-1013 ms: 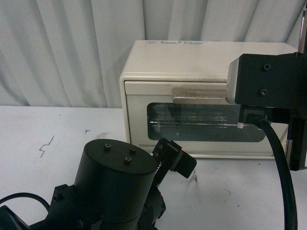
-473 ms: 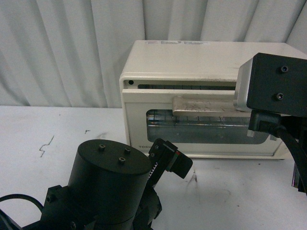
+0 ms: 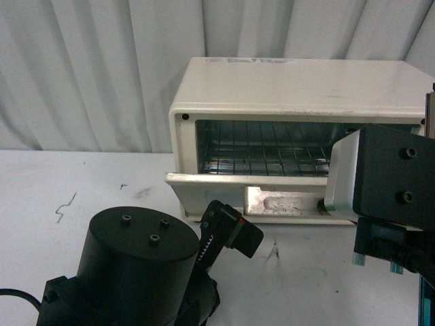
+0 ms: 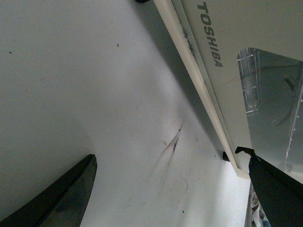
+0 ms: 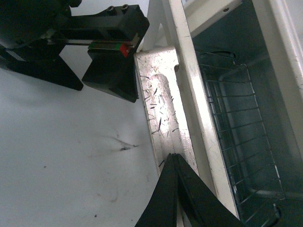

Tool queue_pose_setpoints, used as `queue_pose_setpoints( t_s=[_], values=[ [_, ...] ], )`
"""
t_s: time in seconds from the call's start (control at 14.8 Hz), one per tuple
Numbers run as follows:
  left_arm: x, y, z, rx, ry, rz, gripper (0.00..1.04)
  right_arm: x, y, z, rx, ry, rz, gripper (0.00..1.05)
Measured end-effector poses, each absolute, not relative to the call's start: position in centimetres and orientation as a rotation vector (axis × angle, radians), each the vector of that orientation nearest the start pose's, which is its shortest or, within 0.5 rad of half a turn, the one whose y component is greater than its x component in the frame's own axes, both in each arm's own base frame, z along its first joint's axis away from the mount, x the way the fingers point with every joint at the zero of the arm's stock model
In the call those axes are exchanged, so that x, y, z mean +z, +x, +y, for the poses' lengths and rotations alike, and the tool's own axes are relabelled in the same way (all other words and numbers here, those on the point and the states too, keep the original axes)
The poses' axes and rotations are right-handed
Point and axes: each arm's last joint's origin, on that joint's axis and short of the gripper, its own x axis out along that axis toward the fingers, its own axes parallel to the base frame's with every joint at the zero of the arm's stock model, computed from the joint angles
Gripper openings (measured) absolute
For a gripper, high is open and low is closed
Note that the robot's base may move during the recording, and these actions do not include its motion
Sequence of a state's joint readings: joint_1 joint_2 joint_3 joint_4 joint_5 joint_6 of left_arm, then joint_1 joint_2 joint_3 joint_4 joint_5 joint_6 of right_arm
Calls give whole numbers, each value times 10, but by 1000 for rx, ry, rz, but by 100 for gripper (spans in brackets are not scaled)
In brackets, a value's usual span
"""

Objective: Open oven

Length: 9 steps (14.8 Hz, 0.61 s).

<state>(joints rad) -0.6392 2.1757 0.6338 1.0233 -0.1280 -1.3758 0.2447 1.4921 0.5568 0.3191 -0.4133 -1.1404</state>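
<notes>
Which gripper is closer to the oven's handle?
Right: the right gripper sits on the handle, fingers together; the left gripper hangs open near the handle's other end.

Small cream-white boxy oven, sitting upright near the far edge of the white table, over toward the right side, front facing out. The door is swung partway down on its bottom hinge and tilts outward. A scuffed beige bar handle runs along the door's free edge. The wire rack inside is in plain sight and level. There's grey TOSHIBA lettering on the door, next to the dark glass window.
</notes>
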Motion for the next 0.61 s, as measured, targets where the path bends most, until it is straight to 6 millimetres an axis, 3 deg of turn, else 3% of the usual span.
queue_pose_setpoints(
  t_s=[0.34, 0.61],
  values=[
    [28, 256, -184, -77, -1124, 726, 98, 157, 246, 76, 959, -863, 296, 2],
    [28, 256, -183, -77, -1125, 724, 98, 198, 241, 75, 943, -741, 164, 2]
  ],
)
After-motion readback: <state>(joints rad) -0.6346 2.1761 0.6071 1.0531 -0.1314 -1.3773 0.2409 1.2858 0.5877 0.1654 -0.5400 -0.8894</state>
